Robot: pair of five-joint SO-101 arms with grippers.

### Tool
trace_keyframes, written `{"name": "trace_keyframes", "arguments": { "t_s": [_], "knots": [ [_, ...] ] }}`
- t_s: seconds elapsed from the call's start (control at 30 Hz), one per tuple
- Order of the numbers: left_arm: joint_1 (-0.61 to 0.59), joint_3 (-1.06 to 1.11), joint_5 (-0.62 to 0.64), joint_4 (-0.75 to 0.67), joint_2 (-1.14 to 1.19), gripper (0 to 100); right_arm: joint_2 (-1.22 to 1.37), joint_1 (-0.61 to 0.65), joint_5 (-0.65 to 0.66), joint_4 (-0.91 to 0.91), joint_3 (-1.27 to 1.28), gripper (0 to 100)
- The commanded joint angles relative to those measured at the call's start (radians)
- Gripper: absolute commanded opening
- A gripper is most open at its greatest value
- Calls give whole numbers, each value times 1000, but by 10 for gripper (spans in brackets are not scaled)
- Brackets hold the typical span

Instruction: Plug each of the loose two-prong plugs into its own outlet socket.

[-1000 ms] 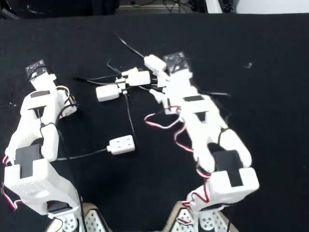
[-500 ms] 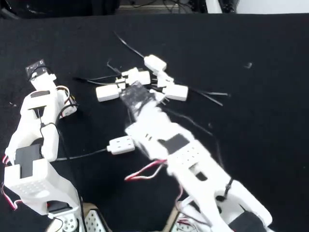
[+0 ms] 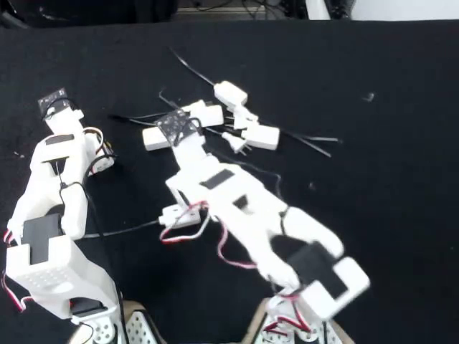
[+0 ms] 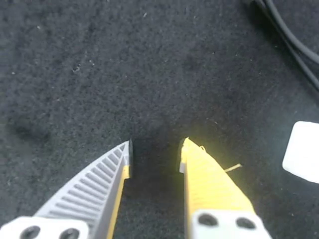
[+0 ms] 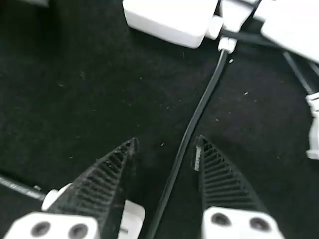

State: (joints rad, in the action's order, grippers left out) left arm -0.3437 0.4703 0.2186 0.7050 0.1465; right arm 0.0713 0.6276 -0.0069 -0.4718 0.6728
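Several white outlet blocks lie at mid-table: one (image 3: 159,137) with a plug in its end, others (image 3: 206,115), (image 3: 230,92), (image 3: 262,136), and one nearer (image 3: 179,215). A loose two-prong plug (image 3: 235,141) lies among them. My right arm (image 3: 222,186) stretches over the nearer block. My right gripper (image 5: 164,145) is open, its fingers either side of a black cable (image 5: 199,109) that leads to the plugged block (image 5: 172,20). My left gripper (image 4: 155,149) stands open over bare cloth, with nothing between its fingers. The left arm (image 3: 57,154) stands at the table's left.
Thin black cables (image 3: 186,68) trail from the blocks across the black cloth (image 3: 373,179). A white block's corner (image 4: 304,152) and a cable (image 4: 291,37) lie beside my left gripper. Another white plug (image 5: 313,129) lies off to one side of my right gripper.
The right arm has swung leftward from the far cluster of blocks to the cable between the plugged block and the nearer one. The left arm has not moved.
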Motion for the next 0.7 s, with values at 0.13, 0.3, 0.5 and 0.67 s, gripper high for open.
{"name": "trace_keyframes", "arguments": {
  "t_s": [0.13, 0.3, 0.5, 0.67],
  "knots": [
    [1, -5, -8, 9, -44, 172, 102, -46, -3, -187, -213, 177],
    [1, -5, -8, 9, -44, 171, 159, -104, 71, -322, -274, 127],
    [1, -5, -8, 9, -44, 171, 113, -118, 175, -342, -236, 12],
    [1, -5, -8, 9, -46, 171, -133, -120, 221, -344, -97, 10]
  ]
}}
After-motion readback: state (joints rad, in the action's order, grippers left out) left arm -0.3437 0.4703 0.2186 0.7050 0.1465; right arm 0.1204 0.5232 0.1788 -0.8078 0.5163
